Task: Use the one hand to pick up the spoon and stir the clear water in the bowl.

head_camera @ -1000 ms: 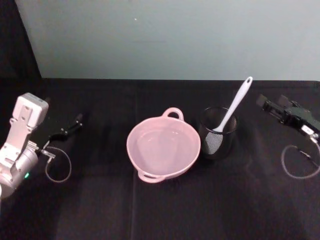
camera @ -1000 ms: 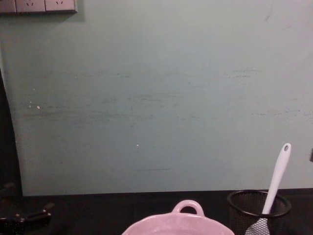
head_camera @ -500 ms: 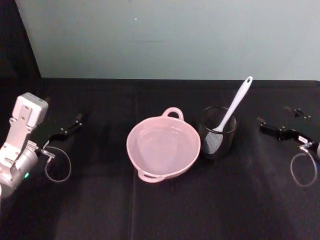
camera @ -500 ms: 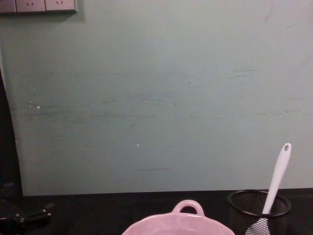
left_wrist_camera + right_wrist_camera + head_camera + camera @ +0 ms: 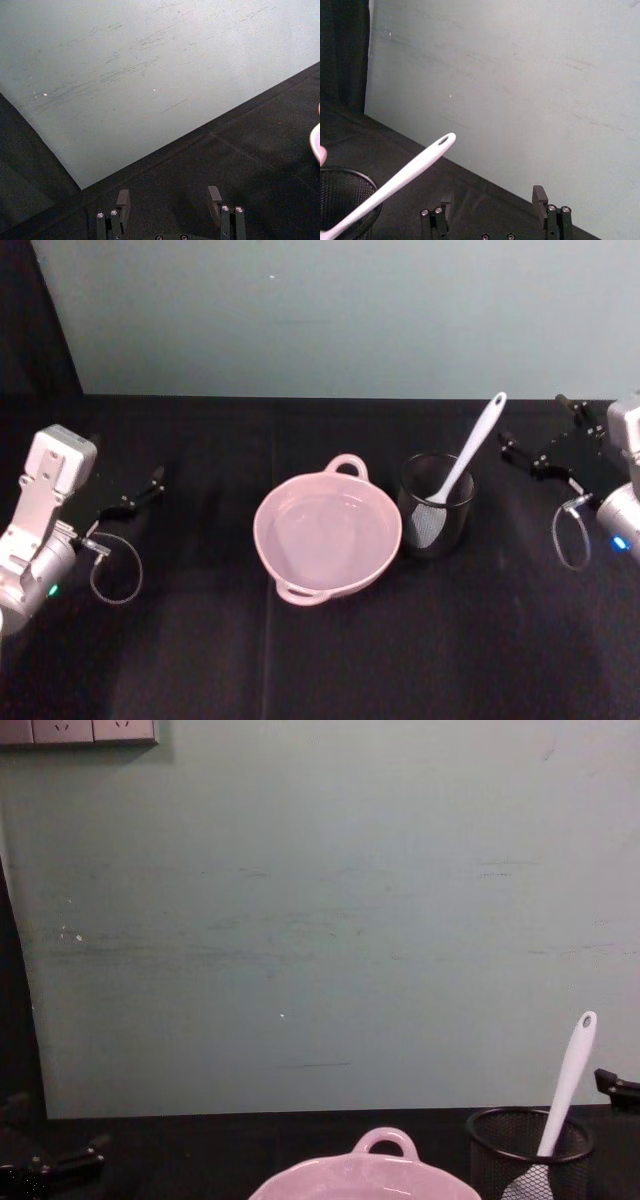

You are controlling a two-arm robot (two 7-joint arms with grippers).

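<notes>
- The right gripper, fingers spread and empty, sits just right of the white spoon, which leans in the black mesh cup.
- A slanted grab could tip the cup toward the pink bowl.
- The left gripper, parked far left, is also spread and empty.

White spoon leans in mesh cup beside pink bowl
</notes>
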